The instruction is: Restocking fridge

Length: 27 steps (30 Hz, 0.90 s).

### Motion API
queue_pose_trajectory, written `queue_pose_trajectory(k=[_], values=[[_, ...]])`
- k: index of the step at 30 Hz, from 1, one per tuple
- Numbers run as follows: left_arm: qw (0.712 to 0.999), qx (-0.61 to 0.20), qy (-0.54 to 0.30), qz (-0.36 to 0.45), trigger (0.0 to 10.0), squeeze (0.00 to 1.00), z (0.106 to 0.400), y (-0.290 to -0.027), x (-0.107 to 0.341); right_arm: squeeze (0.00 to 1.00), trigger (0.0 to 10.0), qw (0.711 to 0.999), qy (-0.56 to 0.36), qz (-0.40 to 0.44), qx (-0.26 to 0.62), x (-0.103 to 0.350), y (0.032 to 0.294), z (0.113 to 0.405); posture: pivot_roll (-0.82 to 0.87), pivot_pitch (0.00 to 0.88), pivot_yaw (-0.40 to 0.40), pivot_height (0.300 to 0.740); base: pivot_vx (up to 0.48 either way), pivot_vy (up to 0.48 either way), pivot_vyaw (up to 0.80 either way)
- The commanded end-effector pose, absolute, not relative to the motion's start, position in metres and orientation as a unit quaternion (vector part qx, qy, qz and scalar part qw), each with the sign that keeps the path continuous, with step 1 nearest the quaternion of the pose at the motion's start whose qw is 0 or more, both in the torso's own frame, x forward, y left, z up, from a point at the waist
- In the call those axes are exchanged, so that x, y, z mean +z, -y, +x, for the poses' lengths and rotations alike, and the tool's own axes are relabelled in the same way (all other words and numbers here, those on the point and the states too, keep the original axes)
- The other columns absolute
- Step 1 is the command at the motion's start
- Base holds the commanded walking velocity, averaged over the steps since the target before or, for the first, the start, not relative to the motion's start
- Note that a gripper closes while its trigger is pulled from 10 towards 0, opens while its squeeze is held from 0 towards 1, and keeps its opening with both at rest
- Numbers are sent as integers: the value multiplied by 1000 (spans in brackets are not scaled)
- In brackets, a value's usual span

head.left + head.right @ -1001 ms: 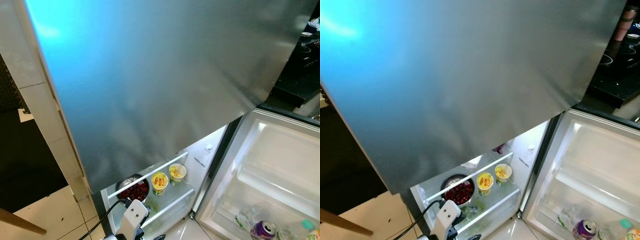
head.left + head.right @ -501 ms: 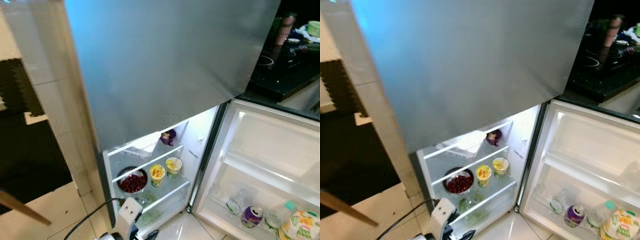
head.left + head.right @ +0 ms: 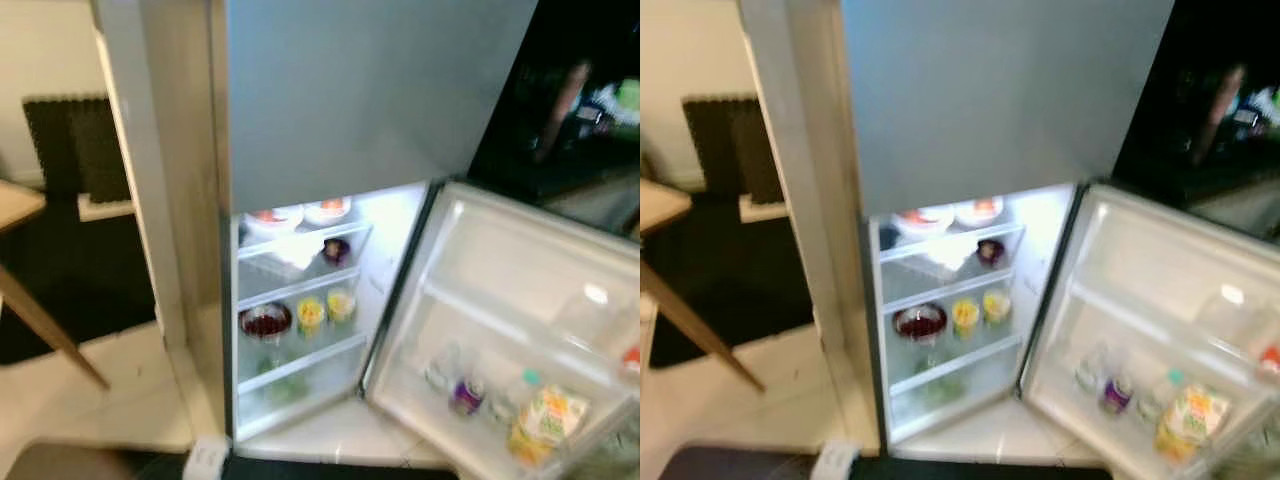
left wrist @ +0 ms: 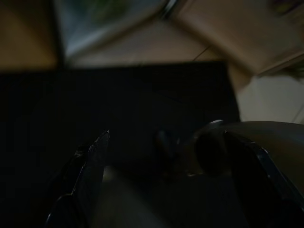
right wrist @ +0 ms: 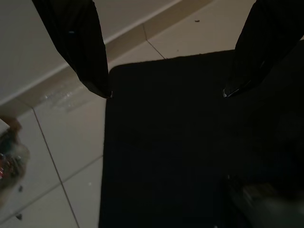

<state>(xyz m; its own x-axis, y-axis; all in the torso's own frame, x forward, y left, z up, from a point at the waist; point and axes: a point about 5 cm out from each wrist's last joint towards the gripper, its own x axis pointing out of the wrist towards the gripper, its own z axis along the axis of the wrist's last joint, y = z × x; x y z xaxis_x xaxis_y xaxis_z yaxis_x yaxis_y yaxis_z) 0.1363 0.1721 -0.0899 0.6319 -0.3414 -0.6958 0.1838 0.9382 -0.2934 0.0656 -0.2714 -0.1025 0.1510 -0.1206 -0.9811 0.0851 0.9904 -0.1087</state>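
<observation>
Fridge (image 3: 370, 100) stands with its lower door (image 3: 520, 310) swung wide to the right, upper door closed. Picture slightly blurred.

Top shelf: two pale bowls (image 3: 300, 213) side by side. Next shelf down: a dark purple item (image 3: 336, 250) toward the right end. Third shelf: a bowl of red food (image 3: 265, 321) at the left end, two yellow cups (image 3: 325, 310) just beside it. Green produce (image 3: 280, 385) sits behind the lowest front.

Door rack, bottom: a clear bottle, a purple can (image 3: 466, 396), a teal-capped bottle (image 3: 522, 388), and a yellow-orange carton (image 3: 545, 425) toward the outer end.

Left gripper (image 4: 171, 166) hangs low over a dark floor mat (image 5: 190, 142), fingers spread apart, holding nothing. Right gripper (image 5: 166, 61) likewise over the mat and pale floor tiles (image 5: 61, 133), fingers wide apart, released.

A wooden table leg (image 3: 45, 320) slants at the far left.
</observation>
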Motion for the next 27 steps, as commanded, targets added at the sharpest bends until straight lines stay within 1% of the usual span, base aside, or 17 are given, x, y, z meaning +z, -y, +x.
queue_pose_trajectory(k=[1, 6, 12, 15, 16, 17, 27], values=[[894, -133, -416, -100, 10000, 0, 131, -175, -93, 0, 10000, 769, -635, -19, -68, -100, 273, 74, -59, 0, -77, 740, 0, 0, 0], [877, -89, -458, -117, 10000, 0, 108, -181, -102, 0, 10000, 768, -636, -20, -69, -100, 274, 73, -59, 0, -78, 740, 0, 0, 0], [865, -65, -483, -123, 10000, 0, 95, -184, -107, 0, 10000, 769, -635, -20, -68, -100, 274, 74, -59, 0, -79, 740, 0, 0, 0], [855, -57, -499, -130, 10000, 0, 87, -184, -110, 0, 10000, 778, -624, -11, -67, -100, 271, 79, -58, 0, -77, 740, 0, 0, 0], [855, -57, -499, -130, 10000, 0, 87, -184, -110, 0, 10000, 778, -624, -11, -67, -100, 271, 79, -58, 0, -77, 740, 0, 0, 0], [854, -58, -501, -128, 10000, 0, 87, -184, -110, 0, 10000, 785, -617, -9, -56, -100, 269, 83, -57, 0, -74, 740, 0, 0, 0], [860, -66, -492, -116, 10000, 0, 101, -182, -108, 0, 10000, 780, -625, -13, -25, -102, 259, 88, -50, 0, -62, 740, 0, 0, 0]])
